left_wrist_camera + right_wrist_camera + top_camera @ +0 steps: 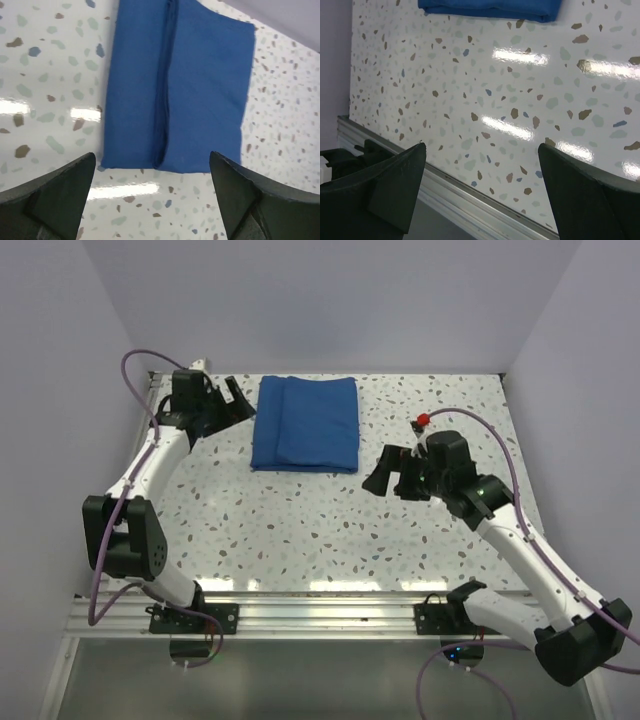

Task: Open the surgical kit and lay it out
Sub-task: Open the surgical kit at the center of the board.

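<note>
Left gripper gapes just beside folded blue wrap; right gripper gapes too, well apart.

You can see a white table with brown and grey spots, a silver rail along its near edge, and pale purple walls around it.

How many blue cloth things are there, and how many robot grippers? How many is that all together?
blue cloth bundle: 1
grippers: 2, the left gripper and the right gripper, both open and holding nothing
Total: 3
</note>
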You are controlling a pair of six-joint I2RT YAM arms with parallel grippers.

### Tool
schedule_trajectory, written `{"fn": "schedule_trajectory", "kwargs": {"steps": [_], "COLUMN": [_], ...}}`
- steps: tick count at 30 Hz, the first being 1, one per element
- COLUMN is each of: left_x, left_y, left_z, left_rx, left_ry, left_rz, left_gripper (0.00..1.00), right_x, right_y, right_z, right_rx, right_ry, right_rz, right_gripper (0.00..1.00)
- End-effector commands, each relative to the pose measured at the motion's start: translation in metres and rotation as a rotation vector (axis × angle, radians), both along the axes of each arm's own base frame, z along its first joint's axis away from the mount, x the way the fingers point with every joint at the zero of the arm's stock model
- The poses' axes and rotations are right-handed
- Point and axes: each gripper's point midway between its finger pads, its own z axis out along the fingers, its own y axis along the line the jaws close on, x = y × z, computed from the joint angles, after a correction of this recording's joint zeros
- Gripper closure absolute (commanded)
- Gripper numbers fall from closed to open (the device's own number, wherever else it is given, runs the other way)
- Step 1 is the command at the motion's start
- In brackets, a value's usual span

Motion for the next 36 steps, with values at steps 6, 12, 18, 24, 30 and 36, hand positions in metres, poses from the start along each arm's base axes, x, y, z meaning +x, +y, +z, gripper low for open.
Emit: {"fn": "schedule_trajectory", "kwargs": {"steps": [6,12,18,24,30,36], "left_x": [-0.072,-0.079,-0.118,-0.150,-0.158,-0.158], "left_y": [-0.083,-0.036,0.013,0.026,0.025,0.024], "left_z": [0.056,0.059,0.055,0.040,0.039,0.037], "left_rx": [-0.741,-0.316,-0.079,0.020,0.050,0.056], "left_ry": [-0.205,-0.146,-0.068,-0.017,-0.027,-0.032], "left_rz": [-0.313,-0.115,0.075,0.097,0.084,0.077], "left_gripper": [0.21,0.21,0.30,0.30,0.29,0.29], "right_x": [0.054,0.104,0.146,0.166,0.180,0.196], "right_y": [0.074,0.137,0.206,0.226,0.229,0.244], "right_z": [0.042,0.027,-0.010,-0.073,-0.127,-0.120], "right_rx": [-0.091,-0.323,-0.422,-0.410,-0.449,-0.346], "right_ry": [-0.049,-0.017,-0.019,0.037,0.083,0.043], "right_rz": [0.145,0.186,0.193,0.115,0.003,-0.065], "right_gripper": [0.05,0.07,0.08,0.09,0.12,0.13]}}
